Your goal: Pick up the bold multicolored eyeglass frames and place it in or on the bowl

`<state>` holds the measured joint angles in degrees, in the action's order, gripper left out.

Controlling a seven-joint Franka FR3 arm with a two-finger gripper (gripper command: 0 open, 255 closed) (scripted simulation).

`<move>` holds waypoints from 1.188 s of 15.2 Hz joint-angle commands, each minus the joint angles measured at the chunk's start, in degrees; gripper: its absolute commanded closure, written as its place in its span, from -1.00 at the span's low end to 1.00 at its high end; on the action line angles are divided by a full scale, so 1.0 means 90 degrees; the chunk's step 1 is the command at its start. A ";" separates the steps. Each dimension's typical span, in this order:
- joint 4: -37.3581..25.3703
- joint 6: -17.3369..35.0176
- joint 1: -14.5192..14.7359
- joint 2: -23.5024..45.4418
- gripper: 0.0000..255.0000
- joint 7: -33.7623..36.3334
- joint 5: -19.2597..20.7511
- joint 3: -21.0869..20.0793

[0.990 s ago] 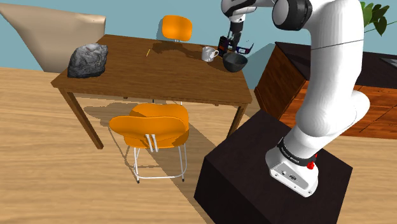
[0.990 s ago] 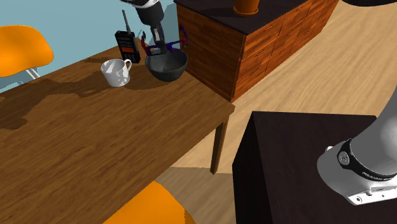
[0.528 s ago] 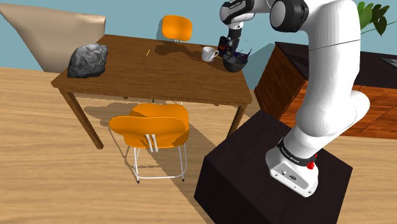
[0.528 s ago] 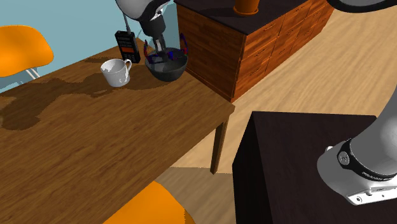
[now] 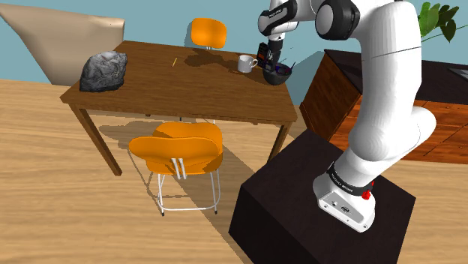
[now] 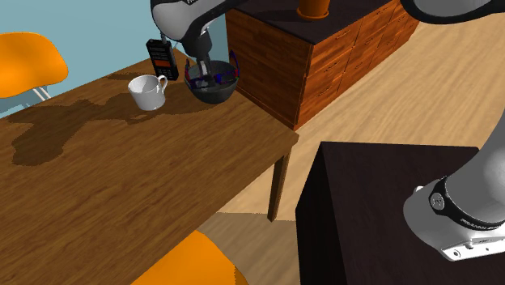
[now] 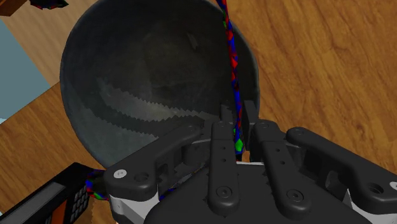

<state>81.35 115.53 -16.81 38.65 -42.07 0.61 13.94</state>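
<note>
Wooden tabletop (image 6: 121, 178), far corner beside the cabinet (image 6: 324, 48): the gripper (image 7: 236, 119) pinches the multicoloured eyeglass frames (image 7: 231, 56) low inside the dark bowl (image 7: 127, 83). The risk is that one arm crosses the rim, so on release they could tip out or snag a finger. Lenses hide behind the gripper, and contact with the bowl's floor is unclear.

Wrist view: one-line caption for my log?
Gripper clasps the multicolored eyeglass frames over the dark bowl on the wooden table.
</note>
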 commanded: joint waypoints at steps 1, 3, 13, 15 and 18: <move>0.0007 0.0009 0.0000 -0.0001 1.00 0.0000 0.0000 0.0000; 0.0007 0.0009 0.0000 -0.0001 1.00 0.0000 0.0000 0.0000; -0.0345 -0.0529 0.0045 -0.0185 -1.00 0.0013 0.0026 0.0014; -0.0457 -0.0677 0.0055 -0.0221 -1.00 0.0015 0.0031 0.0016; -0.0457 -0.0677 0.0055 -0.0221 -1.00 0.0015 0.0032 0.0016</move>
<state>77.18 109.52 -16.34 36.77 -41.93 0.88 14.07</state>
